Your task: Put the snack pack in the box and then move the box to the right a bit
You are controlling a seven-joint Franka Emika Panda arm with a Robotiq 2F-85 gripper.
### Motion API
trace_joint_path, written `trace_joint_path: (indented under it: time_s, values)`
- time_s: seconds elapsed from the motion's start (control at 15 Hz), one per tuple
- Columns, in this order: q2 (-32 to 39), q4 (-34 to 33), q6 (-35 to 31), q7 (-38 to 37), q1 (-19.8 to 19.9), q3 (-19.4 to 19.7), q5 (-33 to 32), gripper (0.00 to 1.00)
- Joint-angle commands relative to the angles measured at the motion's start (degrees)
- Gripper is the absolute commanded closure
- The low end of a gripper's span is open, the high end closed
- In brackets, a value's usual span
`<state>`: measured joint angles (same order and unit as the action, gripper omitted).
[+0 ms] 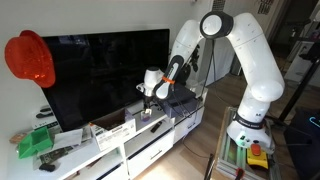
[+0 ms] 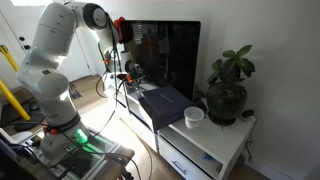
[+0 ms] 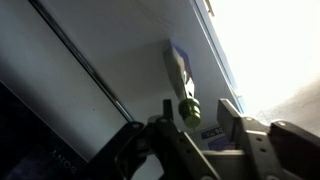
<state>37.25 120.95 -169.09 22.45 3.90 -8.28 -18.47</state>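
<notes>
White TV cabinet along the wall, big black TV on it, robot on its stand at one end. From the base the arm goes up, folds over at the elbow high above, and the forearm slopes back down so the gripper points at the cabinet top just in front of the screen.

The wrist view is blurry. The jaws are partly apart with a small green thing between them, and I take that to be the snack pack, standing upright on the cabinet top. I can't tell if the pads are actually pinching it, since there seems to be a gap on at least one side.

The box is further along the cabinet towards the green object, right beside the gripper and with nothing in it yet as far as I can see.

What I'd worry about:
- The pack looks off-centre between the jaws, so one finger could hit first and shove or twist it instead of gripping it.
- It's small and probably slippery, so a shallow pinch could drop it on the way over.
- The screen is close behind the wrist, so a sloppy lift could clip it.
- The box looks light, and a clumsy drop could knock it askew.
</notes>
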Motion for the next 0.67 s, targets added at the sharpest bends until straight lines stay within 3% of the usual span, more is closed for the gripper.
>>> trace_joint_path:
  time_s: [0.0,0.2,0.6]
  values:
    - [1.0,-1.3,-0.2,1.2,0.2,-0.1,0.9,0.79]
    - [1.3,-1.6,0.0,1.5,0.5,-0.5,1.1,1.0]
    - [1.4,-1.3,0.7,2.5,2.9,-3.3,2.6,0.99]
